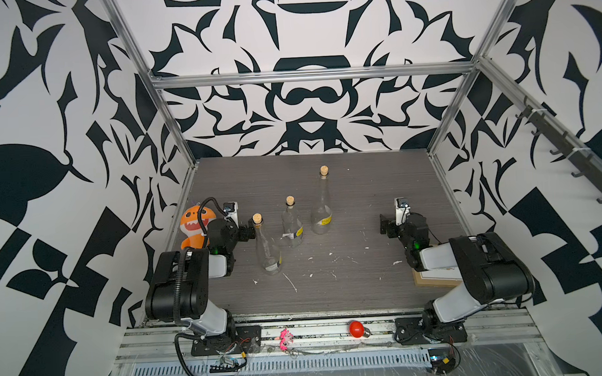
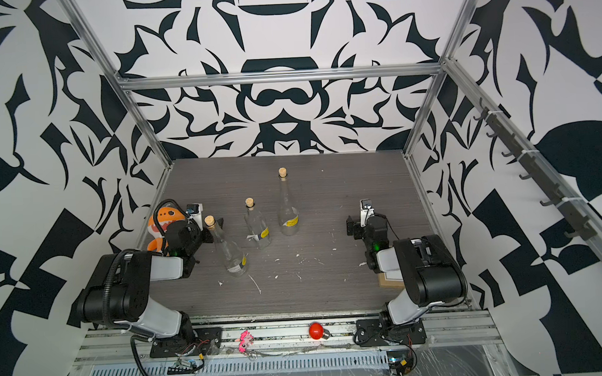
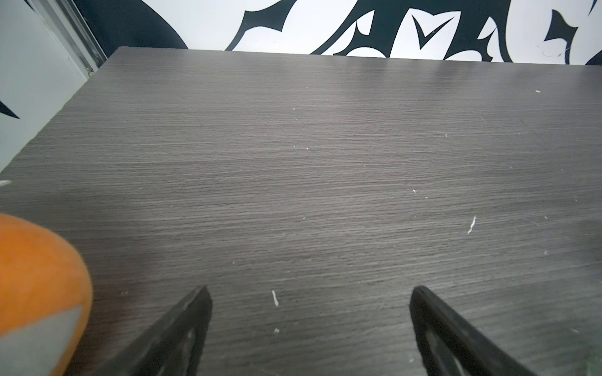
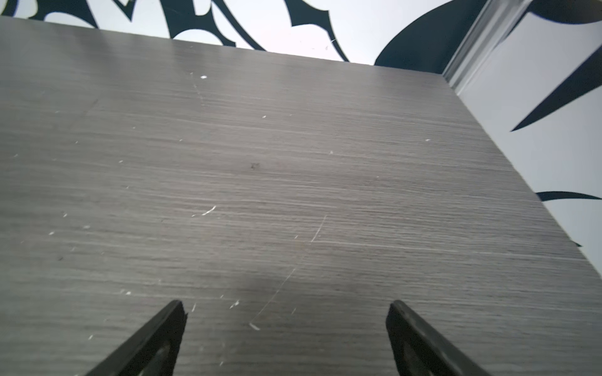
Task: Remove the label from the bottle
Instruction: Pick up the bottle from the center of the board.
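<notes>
Orange plush toy [image 1: 193,225] crowds the left jaws at centre-left, corked clear glass bottle [image 1: 268,251] just beside; left and right jaws gape, empty.

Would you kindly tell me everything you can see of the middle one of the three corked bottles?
The middle bottle is clear glass, apparently empty, standing upright on the grey table and touching nothing else. A cork plugs its neck. Low on its body sits a yellow label with a white flap that looks partly peeled.
</notes>
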